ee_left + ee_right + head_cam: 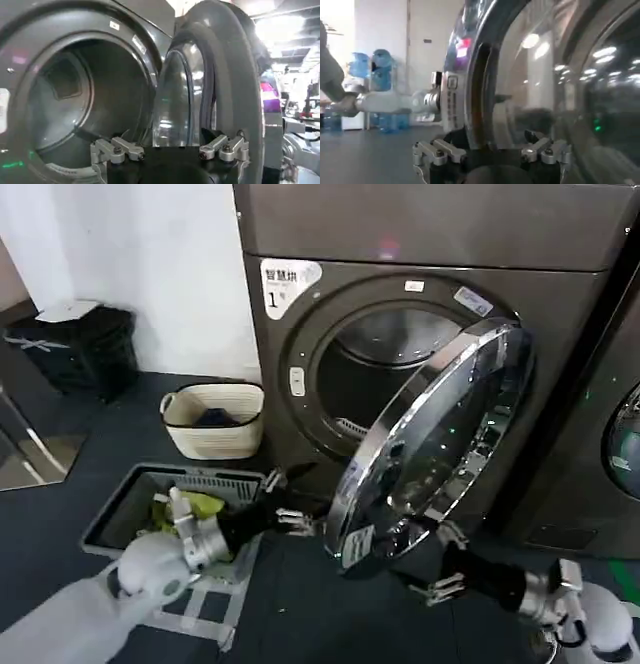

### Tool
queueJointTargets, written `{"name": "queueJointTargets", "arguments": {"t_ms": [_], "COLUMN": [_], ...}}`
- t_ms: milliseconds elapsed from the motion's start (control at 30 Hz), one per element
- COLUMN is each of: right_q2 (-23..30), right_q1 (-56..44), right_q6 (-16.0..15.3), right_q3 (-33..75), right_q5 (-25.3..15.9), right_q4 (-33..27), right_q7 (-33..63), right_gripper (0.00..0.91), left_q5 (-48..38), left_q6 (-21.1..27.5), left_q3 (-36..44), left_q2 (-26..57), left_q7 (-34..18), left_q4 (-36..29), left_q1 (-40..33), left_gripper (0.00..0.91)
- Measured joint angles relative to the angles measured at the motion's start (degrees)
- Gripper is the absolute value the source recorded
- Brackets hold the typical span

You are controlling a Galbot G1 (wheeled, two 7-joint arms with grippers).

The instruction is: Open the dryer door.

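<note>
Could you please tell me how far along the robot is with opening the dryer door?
Mostly done: the dryer door has swung well off the drum opening. In hand: the left gripper and right gripper sit open at its lower rim. Left: perhaps swinging it wider, then withdrawing.

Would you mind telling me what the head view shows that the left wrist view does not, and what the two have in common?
The head view alone shows the white "1" sticker on the machine front, a cream laundry basket beside the machine, a grey crate of clothes on the floor, and the right gripper at the lower edge of the dryer door. The left wrist view alone looks deep into the drum and at the door's inner side. Both show the door swung open and the left gripper, open, near the door's edge.
</note>
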Motion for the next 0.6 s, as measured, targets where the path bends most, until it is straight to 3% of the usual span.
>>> {"name": "queueJointTargets", "arguments": {"t_ms": [600], "right_q2": [5.88], "right_q1": [-6.37], "right_q6": [3.48], "right_q3": [22.69], "right_q5": [0.15], "right_q4": [-3.90], "right_q7": [6.44], "right_gripper": [0.907], "left_q5": [-1.23], "left_q6": [-0.34], "left_q3": [11.13], "left_q2": [-2.01], "left_q7": [2.62], "left_q4": [1.21], "left_q1": [-10.00], "left_gripper": [0.907]}}
